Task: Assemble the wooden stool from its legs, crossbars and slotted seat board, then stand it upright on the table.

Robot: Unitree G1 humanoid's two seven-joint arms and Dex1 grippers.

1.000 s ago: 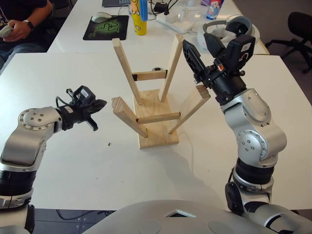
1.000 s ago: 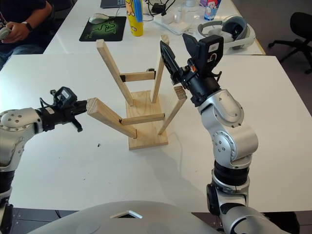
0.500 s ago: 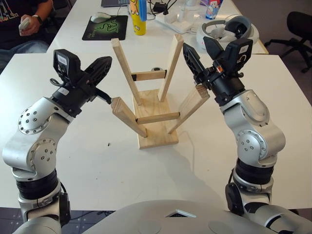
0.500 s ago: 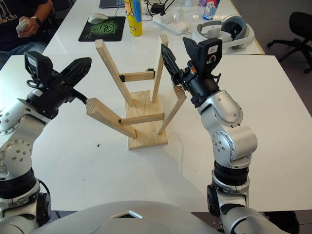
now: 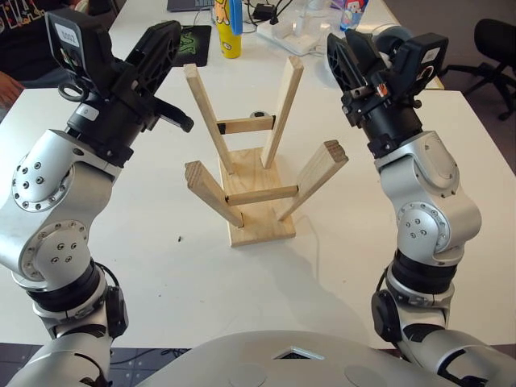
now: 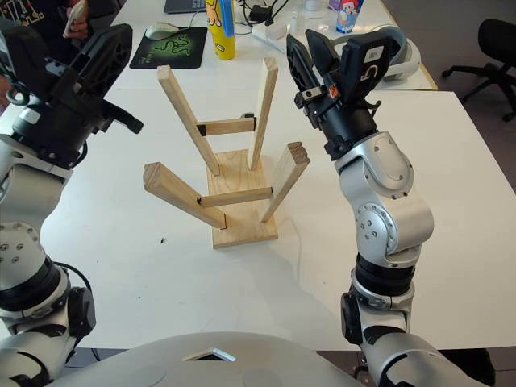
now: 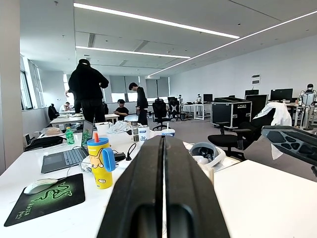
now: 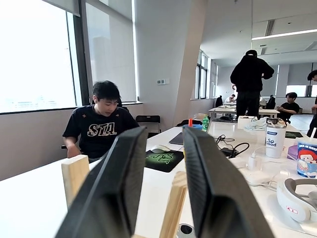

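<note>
Though legs-up, stool on table.

Mid-counter: stool, upside down, seat board flat on the counter, four legs up and splayed outward. Far crossbar between the two far legs; near crossbar between the two near legs, just above the seat board. Left fingers raised left of the stool, near the top of the far left leg, apart from it. Right fingers raised right of the far right leg's top, beyond the near right leg, touching neither. On second counter behind: mouse pad at left, mouse at its far edge, bottle just right of the pad, power strip right of the bottle, headset farther right, behind the right fingers.
</note>
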